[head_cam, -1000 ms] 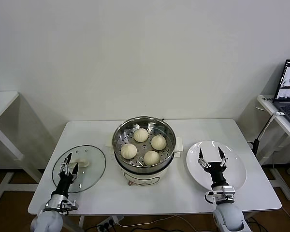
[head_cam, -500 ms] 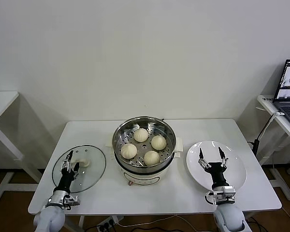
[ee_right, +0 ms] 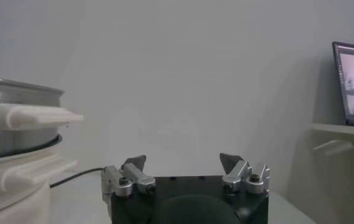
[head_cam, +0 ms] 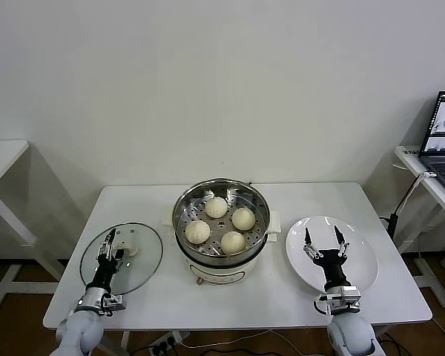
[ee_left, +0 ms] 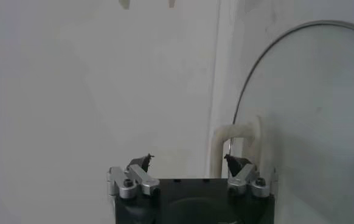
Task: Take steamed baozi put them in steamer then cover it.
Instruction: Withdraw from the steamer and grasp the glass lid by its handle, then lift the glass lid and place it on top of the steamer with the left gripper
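The steamer (head_cam: 259, 206), a shiny steel pot on a white base, stands mid-table with four cream-white baozi (head_cam: 216, 207) on its perforated tray. Its side also shows in the right wrist view (ee_right: 19, 115). The cover (head_cam: 144, 256), a clear glass lid with a white handle (head_cam: 126, 247), lies flat on the table to the left. My left gripper (head_cam: 112, 242) is open just above the lid, its fingers on either side of the handle. The left wrist view shows the handle (ee_left: 235, 137) by one fingertip. My right gripper (head_cam: 325, 239) is open and empty above the white plate.
A flat white plate (head_cam: 362, 259) lies to the right of the steamer. A laptop (head_cam: 443, 137) sits on a side table at the far right. Another white table edge (head_cam: 0, 159) is at the far left. A wall stands behind the table.
My left gripper has moved forward over the lid toward its white handle. The right arm, the steamer and the baozi have not moved.
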